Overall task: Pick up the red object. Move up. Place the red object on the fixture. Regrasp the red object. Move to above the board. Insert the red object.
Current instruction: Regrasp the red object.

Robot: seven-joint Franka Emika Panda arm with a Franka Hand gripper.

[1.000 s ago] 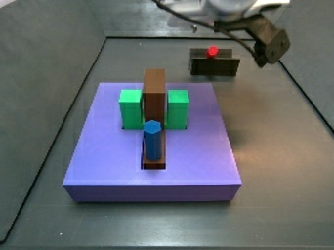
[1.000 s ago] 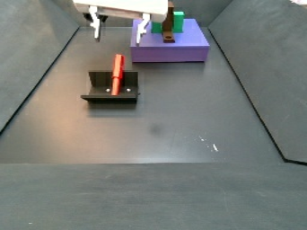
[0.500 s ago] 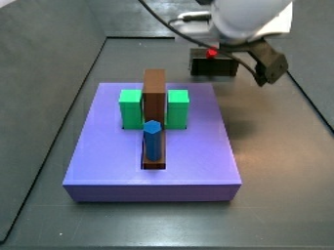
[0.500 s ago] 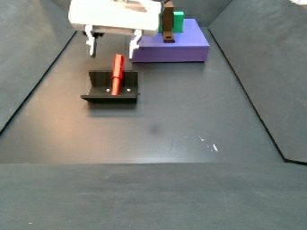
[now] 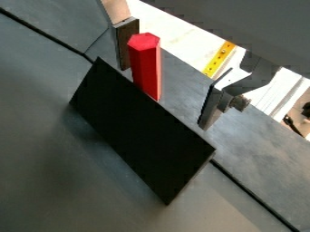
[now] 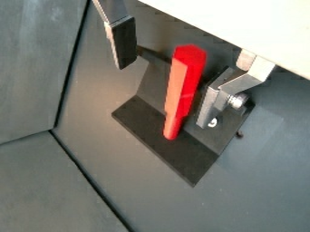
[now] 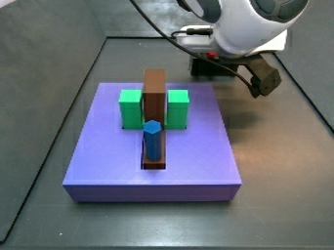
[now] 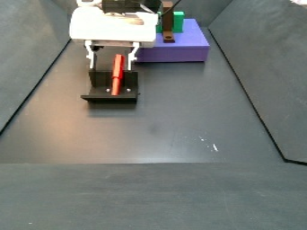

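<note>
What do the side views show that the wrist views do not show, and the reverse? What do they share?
Only the side views: the board with its green blocks, brown bar and blue peg.
Both: the fingers stand on either side of the red object, with gaps, not clamping it.
Both: the red object leaning on the fixture, with the open gripper around it.
</note>
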